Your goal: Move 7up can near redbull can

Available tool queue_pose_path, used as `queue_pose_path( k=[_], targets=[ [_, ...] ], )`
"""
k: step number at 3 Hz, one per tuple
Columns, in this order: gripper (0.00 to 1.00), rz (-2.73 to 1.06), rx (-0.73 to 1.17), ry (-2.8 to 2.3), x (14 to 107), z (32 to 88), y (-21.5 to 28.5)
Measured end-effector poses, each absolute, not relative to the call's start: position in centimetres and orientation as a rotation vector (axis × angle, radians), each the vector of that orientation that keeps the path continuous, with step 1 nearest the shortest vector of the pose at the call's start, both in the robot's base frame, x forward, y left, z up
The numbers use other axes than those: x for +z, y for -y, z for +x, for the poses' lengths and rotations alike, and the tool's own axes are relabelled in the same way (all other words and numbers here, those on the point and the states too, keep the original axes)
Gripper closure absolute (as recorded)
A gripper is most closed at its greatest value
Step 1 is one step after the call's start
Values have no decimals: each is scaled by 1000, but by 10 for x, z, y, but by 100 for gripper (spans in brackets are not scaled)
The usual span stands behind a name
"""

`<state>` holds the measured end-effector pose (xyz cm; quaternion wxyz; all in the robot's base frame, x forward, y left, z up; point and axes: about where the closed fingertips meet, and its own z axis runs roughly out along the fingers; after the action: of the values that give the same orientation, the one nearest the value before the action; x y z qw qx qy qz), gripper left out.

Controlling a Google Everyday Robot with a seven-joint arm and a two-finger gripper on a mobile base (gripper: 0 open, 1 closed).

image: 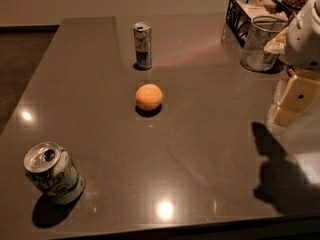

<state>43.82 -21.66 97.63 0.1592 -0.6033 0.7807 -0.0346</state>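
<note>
Dark, glossy grey desk [200, 149] seen from above and from its near edge. The 7up can [52, 173], a short, wide white-silver soda can with green lettering and an opened silver top, stands at the near left corner of the desk and appears tilted in this view, its top turned toward the camera. The redbull can [143, 45], a tall, slim silver-and-blue can with a silver top, stands upright toward the far side, well apart from the 7up can. Between the two cans, nearer the slim one, lies a round orange fruit [148, 97].

At the far right, a clear glass tumbler [261, 44] stands just in front of a black wire basket [245, 11] holding pale packets.

The gripper [292, 106], a white and cream assembly, hangs above the desk at the right edge of the view, well apart from both cans and holding nothing. Its jaws are spread. Its dark shadow [280, 169] falls on the desk below it.
</note>
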Motion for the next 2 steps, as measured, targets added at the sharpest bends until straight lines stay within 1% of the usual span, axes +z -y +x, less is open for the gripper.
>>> queue_pose_path(
  k=[1, 2],
  targets=[
    [0, -1724, -99, -2231, 976, 438, 217],
    [0, -1724, -17, -2170, 976, 437, 201]
  ],
)
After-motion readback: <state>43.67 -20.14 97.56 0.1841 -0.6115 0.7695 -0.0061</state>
